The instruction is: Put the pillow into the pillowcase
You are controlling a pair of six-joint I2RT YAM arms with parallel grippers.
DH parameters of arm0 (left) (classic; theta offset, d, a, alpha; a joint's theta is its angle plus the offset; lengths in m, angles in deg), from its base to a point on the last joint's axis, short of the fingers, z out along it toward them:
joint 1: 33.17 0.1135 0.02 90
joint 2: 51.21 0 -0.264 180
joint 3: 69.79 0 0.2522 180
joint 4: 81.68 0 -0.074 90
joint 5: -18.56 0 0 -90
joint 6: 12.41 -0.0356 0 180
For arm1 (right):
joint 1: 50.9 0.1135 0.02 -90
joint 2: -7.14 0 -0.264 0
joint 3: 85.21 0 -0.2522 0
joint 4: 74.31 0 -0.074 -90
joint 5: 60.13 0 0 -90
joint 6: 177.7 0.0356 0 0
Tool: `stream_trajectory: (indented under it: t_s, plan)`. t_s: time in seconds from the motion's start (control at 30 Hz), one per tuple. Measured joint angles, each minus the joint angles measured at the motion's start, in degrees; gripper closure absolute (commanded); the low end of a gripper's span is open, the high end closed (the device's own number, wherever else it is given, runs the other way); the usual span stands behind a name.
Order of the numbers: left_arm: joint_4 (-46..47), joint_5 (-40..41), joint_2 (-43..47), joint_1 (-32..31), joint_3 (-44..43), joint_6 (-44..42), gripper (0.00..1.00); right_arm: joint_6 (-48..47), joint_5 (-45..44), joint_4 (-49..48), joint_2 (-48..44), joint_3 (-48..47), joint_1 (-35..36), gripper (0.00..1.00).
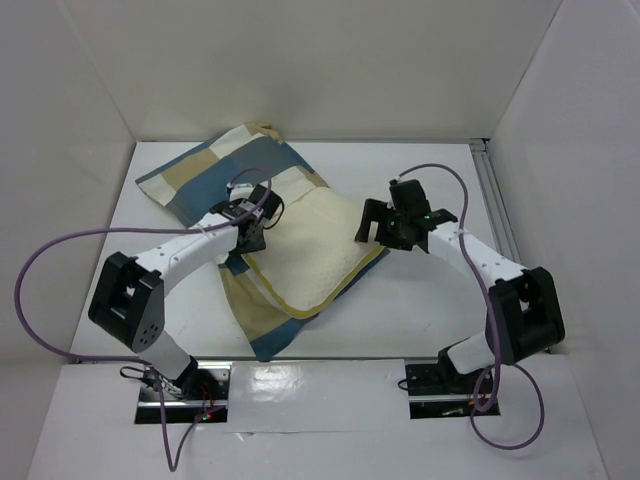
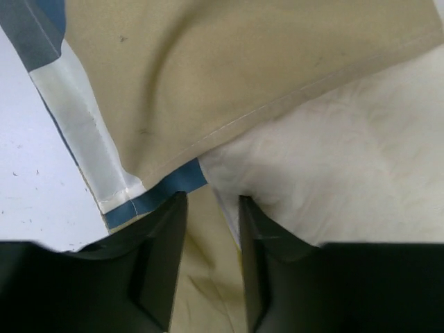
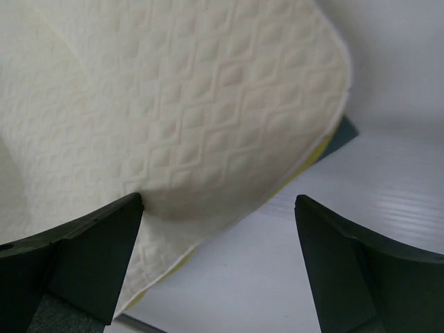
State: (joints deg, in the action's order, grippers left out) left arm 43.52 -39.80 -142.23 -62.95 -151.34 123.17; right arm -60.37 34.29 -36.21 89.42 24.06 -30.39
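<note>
The checked pillowcase (image 1: 215,170) lies across the table's left half, and its lower part reaches toward the near edge. The cream pillow (image 1: 310,245) lies slanted on it; its upper end sits under the case's top layer. My left gripper (image 1: 255,238) is at the pillow's left edge by the case opening. In the left wrist view its jaws (image 2: 213,201) stand close together with wrinkled tan pillowcase (image 2: 208,62) fabric between them, beside the pillow (image 2: 347,166). My right gripper (image 1: 372,225) is open, with the pillow's (image 3: 173,104) right corner between its jaws (image 3: 218,201), untouched.
White walls enclose the table on three sides. An aluminium rail (image 1: 492,200) runs along the right edge. Purple cables (image 1: 40,260) loop off both arms. Bare white table (image 3: 291,277) lies under the right gripper, with a blue pillowcase corner (image 3: 340,135) beyond.
</note>
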Motion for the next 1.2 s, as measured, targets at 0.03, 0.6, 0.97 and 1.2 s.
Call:
stream_trajectory:
  t_s: [0.03,0.6,0.97,1.2]
  plan:
    - [-0.8,-0.3,-0.5,0.1,-0.9,0.0,0.58,0.4,1.9,-1.0,0.7,0.9,0.2,0.07]
    - [-9.5,-16.1,-1.3,0.9,-20.9,-5.2,0.26,1.3,7.8,-10.7,1.3,2.8,31.4,0.0]
    - [-8.0,-26.7,-5.3,-5.9,-13.2,-2.9,0.14,3.1,-0.7,-4.2,-11.2,8.8,9.0,0.0]
    - [-6.8,-27.1,-15.5,-5.4,-15.1,-2.1,1.0,3.4,0.2,-2.8,-10.8,10.5,6.5,0.0]
